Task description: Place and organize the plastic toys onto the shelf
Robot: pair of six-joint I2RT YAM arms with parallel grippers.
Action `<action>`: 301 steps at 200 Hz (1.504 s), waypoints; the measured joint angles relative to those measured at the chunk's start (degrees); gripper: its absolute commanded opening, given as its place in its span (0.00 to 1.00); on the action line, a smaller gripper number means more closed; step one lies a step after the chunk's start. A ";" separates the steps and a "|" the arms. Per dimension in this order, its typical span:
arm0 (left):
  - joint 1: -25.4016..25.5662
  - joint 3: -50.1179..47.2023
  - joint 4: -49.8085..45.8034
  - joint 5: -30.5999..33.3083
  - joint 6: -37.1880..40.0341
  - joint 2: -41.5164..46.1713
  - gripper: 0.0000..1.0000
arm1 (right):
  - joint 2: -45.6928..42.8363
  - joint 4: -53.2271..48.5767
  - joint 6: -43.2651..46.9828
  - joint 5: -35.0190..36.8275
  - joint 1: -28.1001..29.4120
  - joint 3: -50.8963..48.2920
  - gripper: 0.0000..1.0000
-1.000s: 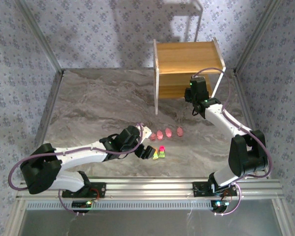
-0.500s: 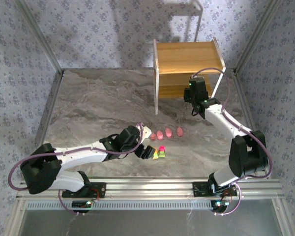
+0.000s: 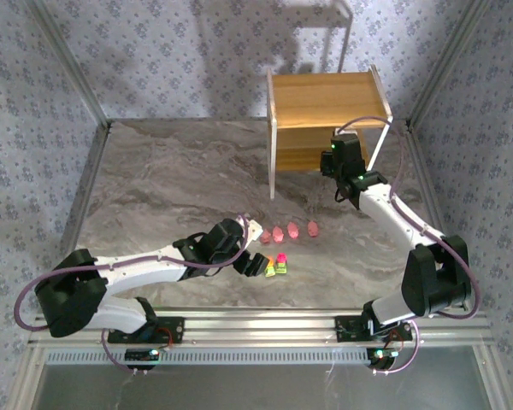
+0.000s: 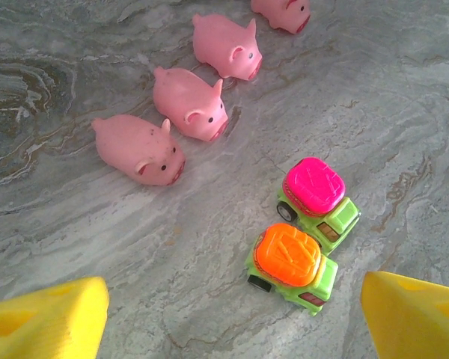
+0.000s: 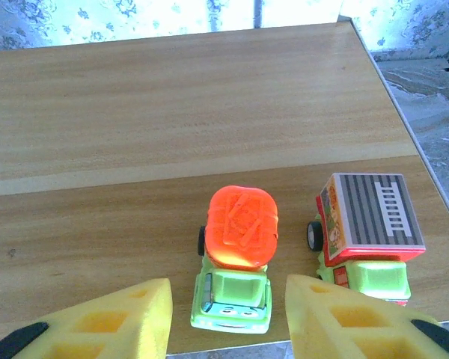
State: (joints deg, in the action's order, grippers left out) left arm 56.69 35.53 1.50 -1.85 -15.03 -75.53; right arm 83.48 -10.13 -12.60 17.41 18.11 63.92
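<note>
Eight small plastic toys in all: four pink pig-shaped figures and four blocky toy trucks with green-yellow bases.

The four pigs (image 4: 191, 105) lie in a slanting row on the grey marbled desk (image 3: 171, 179), near the middle, apart from one another. Just nearer than that row stand two of the trucks, side by side and almost touching: the pink-topped truck (image 4: 318, 196) and, on its left side, the first orange-topped truck (image 4: 292, 262).

The other two trucks are on the two-tier shelf (image 3: 325, 98) of light-brown wooden boards and thin white frames at the far right of the desk. They stand upright along the near edge of what looks like its lower board: a second orange-topped truck (image 5: 236, 262) and, to its right, a truck with a grey striped top and red box (image 5: 367, 239). The box's side carries a print too small to read.

The left end effector (image 4: 233, 299) hangs just above the desk on the left side of the two loose trucks, yellow fingers spread wide and grasping nothing.

The right end effector (image 5: 228, 288) is at the shelf's near edge, its fingers on either side of the second orange-topped truck with a clear gap on both sides, so that toy is released
</note>
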 measured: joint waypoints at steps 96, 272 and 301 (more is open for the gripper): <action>0.00 0.00 -0.22 1.77 0.24 0.11 0.87 | -16.57 -5.99 -3.15 4.44 5.70 -9.49 0.48; -1.64 1.53 -1.20 4.07 0.20 -0.39 0.87 | -27.63 -21.27 -36.15 23.12 48.72 -26.29 0.49; -2.08 1.53 -1.33 4.04 0.20 -0.39 0.87 | -24.79 -21.29 -41.90 23.85 52.09 -28.02 0.49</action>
State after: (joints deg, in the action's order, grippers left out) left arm 54.61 37.06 0.16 2.20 -14.83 -75.92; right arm 58.70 -31.42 -54.50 41.25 70.19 35.90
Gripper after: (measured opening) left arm 0.874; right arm 0.487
